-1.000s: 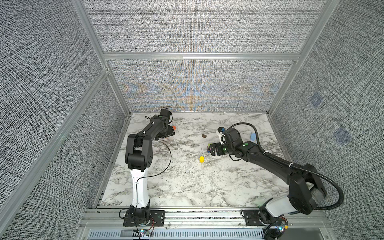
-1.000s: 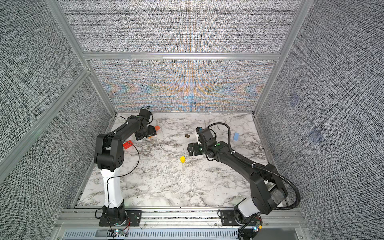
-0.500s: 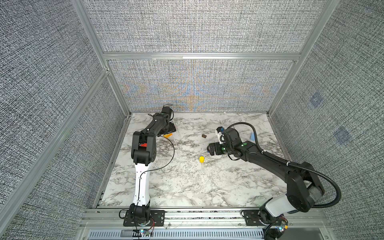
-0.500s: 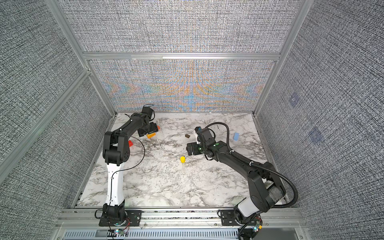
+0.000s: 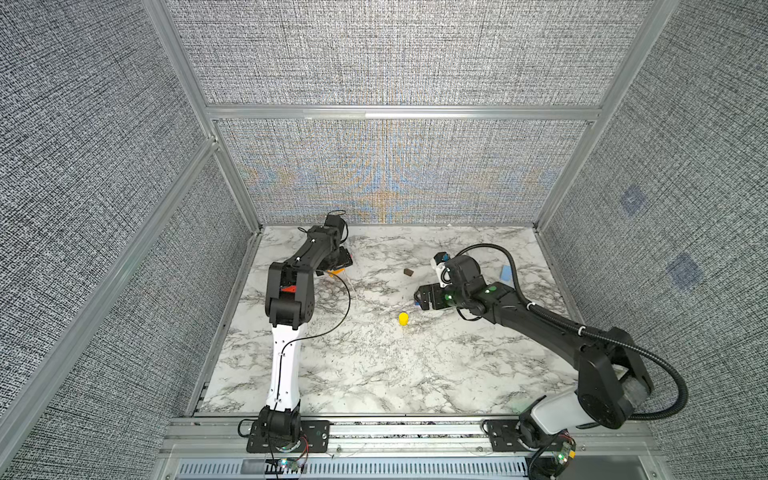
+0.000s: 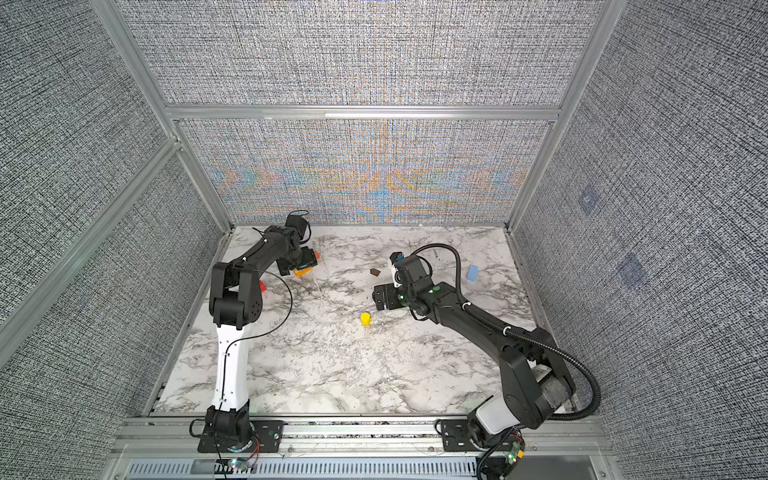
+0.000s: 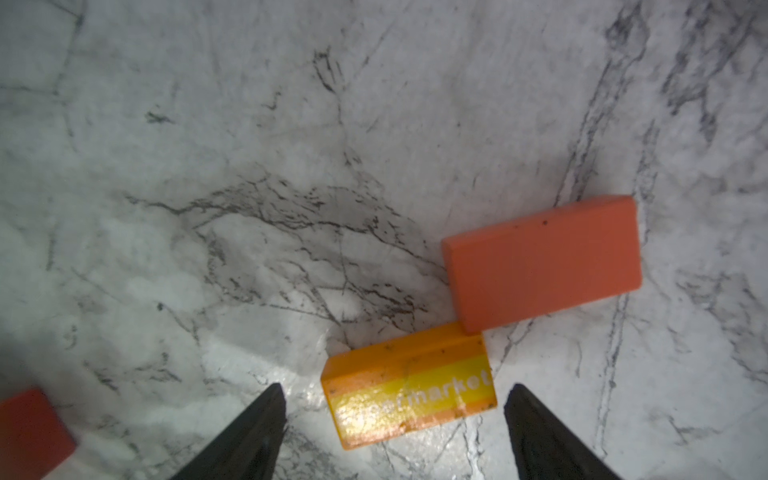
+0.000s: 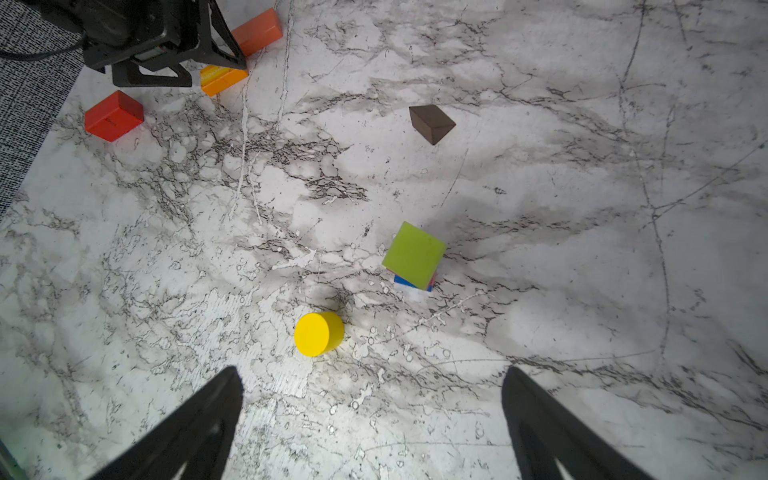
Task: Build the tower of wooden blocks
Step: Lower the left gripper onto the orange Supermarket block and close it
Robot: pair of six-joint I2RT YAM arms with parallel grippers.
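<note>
Front edge: the marble table (image 5: 374, 374) lies bare and roomy by the rail.
Middle: a yellow cylinder (image 8: 318, 333) stands alone with space all round.
Right gripper (image 8: 372, 370): jaws spread wide and empty, hanging by the tower.
Tower (image 8: 413, 255): near the table's centre, just past the cylinder. A lime-green block is on top, with blue and pink edges peeping out beneath. The right wrist view shows it, but in both top views the gripper largely covers it.
Beyond: a dark brown block (image 8: 432, 123) lies loose. A light blue block (image 5: 506, 273) near the right wall shows only in the top views.
Far-left corner: the left gripper (image 7: 395, 388) stands parted astride an orange striped block (image 7: 409, 399) with a gap on each side. An orange-red slab (image 7: 540, 264) lies just beside it, and a red block (image 8: 113, 116) sits close to the table edge.
</note>
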